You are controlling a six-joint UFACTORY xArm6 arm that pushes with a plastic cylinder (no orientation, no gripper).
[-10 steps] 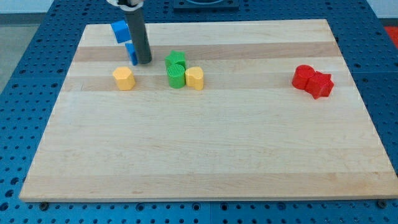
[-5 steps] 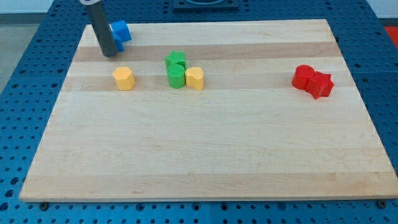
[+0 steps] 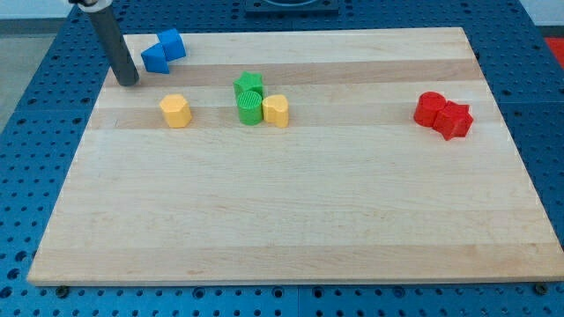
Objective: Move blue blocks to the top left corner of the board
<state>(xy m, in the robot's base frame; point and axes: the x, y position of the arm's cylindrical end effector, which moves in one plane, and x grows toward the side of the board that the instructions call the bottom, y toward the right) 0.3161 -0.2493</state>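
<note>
Two blue blocks sit touching near the board's top left corner: a blue cube-like block (image 3: 171,42) and a blue wedge-like block (image 3: 154,58) just below-left of it. My tip (image 3: 129,82) rests on the board near its left edge, a short way to the left of and below the blue blocks, not touching them.
An orange-yellow block (image 3: 175,111) lies below the blue ones. Two green blocks (image 3: 249,95) and a yellow block (image 3: 276,111) cluster near the upper middle. Two red blocks (image 3: 443,114) sit together at the view's right. The wooden board (image 3: 291,220) lies on a blue perforated table.
My tip has moved left across the board's upper left, from beside the lower blue block to the left edge. The lower blue block has slid up and left against the other blue block.
</note>
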